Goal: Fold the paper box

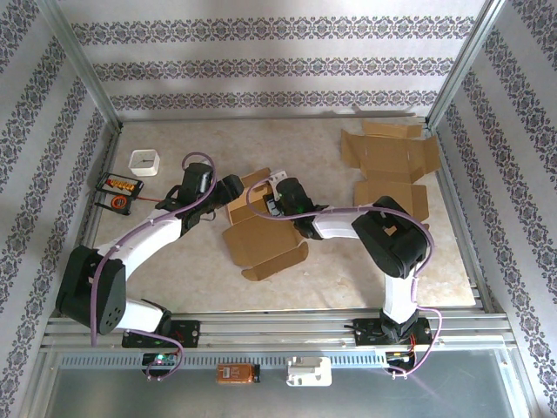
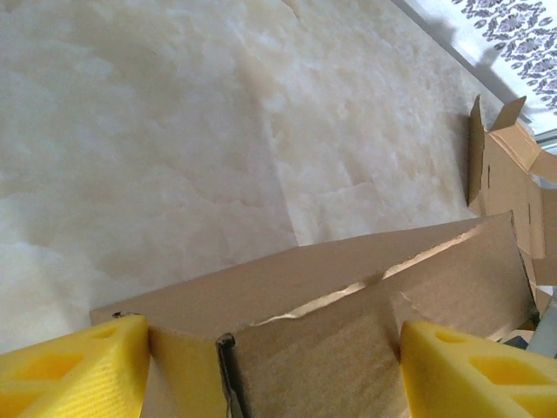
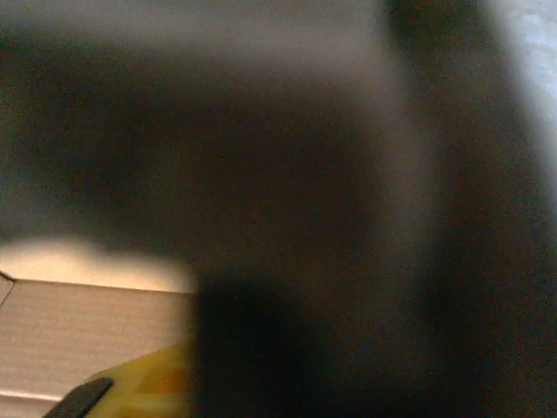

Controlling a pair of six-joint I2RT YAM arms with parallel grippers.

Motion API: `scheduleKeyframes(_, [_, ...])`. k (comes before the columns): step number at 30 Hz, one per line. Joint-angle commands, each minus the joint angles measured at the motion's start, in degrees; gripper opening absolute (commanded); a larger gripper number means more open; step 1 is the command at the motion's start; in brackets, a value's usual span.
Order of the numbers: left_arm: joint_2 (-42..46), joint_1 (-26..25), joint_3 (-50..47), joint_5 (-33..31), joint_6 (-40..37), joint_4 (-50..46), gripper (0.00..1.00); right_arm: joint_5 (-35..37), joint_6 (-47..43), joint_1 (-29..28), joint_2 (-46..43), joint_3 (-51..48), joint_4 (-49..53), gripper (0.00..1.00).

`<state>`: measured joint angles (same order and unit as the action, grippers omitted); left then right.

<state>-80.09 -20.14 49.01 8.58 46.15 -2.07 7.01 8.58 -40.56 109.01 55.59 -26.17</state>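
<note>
- An orange device (image 1: 237,373) and a white block (image 1: 309,370) are seen on the metal rail, nearer than the paper box (image 1: 261,235) and well apart from it.
- The paper box is found about the middle of the table (image 1: 174,270), partly folded. Its flaps are spread flat on the near side and a wall is raised on the far side.
- The left gripper (image 1: 233,193) is placed at the box's far left corner. In the left wrist view its yellow fingers (image 2: 78,370) are spread wide, and the box's raised cardboard wall is seen between them.
- The right gripper (image 1: 274,202) is placed at the box's far edge, just right of the left gripper. The right wrist view is dark and blurred: a bit of yellow finger (image 3: 144,383) and a strip of cardboard are made out. Whether the jaws are spread or pressed together cannot be told.
- An orange-and-black tray (image 1: 117,190) is seen well to the left of the box, and a small white cube (image 1: 144,162) is seen just beyond the tray.
- A second cardboard sheet (image 1: 392,165) is laid out unfolded, beyond the box and to its right.
</note>
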Motion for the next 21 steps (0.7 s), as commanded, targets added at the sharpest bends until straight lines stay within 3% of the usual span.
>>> scheduleKeyframes(1, [-0.5,0.1,0.0,2.5,0.6,1.3,0.72,-1.8,-1.5,-0.9,-3.0,-1.5,1.7,0.31])
scheduleKeyframes(9, [1.3,0.0,-0.5,2.9,0.7,1.3,0.72,4.1,-2.8,0.7,-3.6,-0.3,0.7,0.36])
scheduleKeyframes(13, [1.6,0.1,-0.3,3.8,0.9,1.5,0.72,3.5,-2.3,1.4,-1.6,1.5,0.1,0.29])
scheduleKeyframes(18, [2.8,0.1,-0.5,4.2,1.0,1.6,0.73,1.6,-3.9,1.3,-1.3,2.3,-0.2,0.12])
scheduleKeyframes(21, [5.5,0.1,-0.7,3.2,0.7,0.8,0.8,-0.1,-6.7,1.7,-4.5,0.3,-0.1,0.11])
